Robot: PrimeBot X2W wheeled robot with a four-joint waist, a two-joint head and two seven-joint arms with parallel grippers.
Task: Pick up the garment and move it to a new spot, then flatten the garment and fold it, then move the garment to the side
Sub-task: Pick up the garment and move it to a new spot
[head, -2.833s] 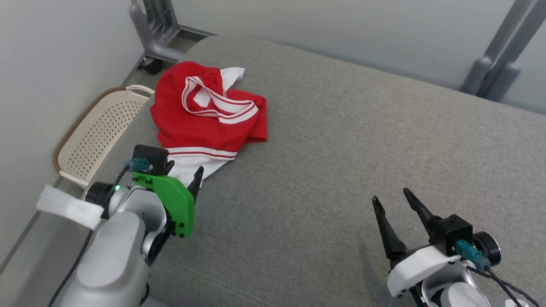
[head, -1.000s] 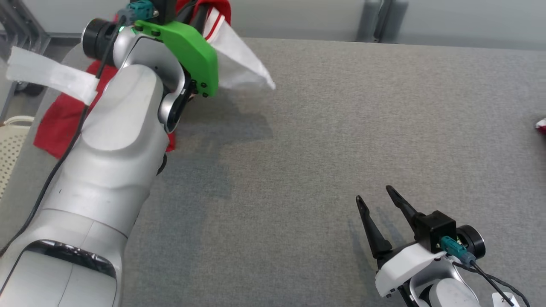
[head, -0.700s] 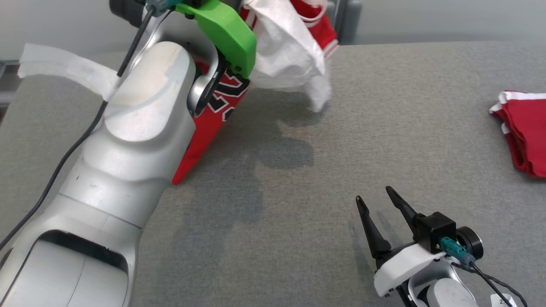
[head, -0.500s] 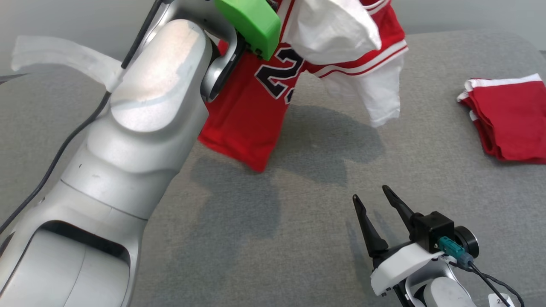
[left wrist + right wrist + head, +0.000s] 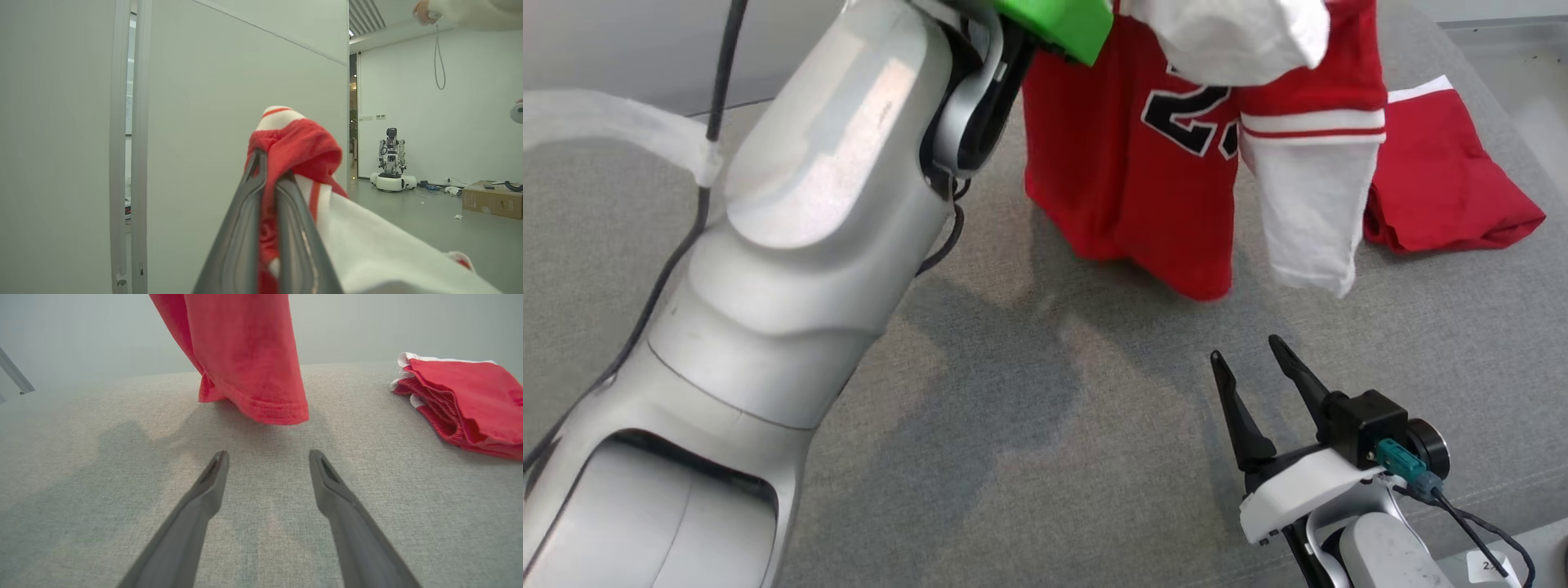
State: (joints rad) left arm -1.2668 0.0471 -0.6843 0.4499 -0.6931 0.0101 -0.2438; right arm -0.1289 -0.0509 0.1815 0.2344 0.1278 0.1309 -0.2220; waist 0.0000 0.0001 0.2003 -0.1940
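Note:
A red garment [image 5: 1127,171] with black numbers and white sleeves hangs in the air from the top of the head view, its lower hem [image 5: 261,410] just above the grey fabric surface [image 5: 1045,425]. My left gripper [image 5: 269,163] is shut on a bunched red and white fold of it [image 5: 302,151], high up. The left arm [image 5: 792,245] rises across the left of the head view. My right gripper [image 5: 1254,359] is open at the lower right, low over the surface, nothing between its fingers [image 5: 212,477], a little in front of the hanging hem.
A second red garment with white trim [image 5: 1445,180] lies folded at the right of the surface, near its right edge [image 5: 1503,98]. In the left wrist view there are white partition walls [image 5: 212,122], another robot [image 5: 391,163] and a cardboard box [image 5: 492,200] far off.
My left gripper took the garment from the far left of the surface, lifted it and carried it right. The head camera turned right, bringing the folded garment into view. The right gripper stayed open.

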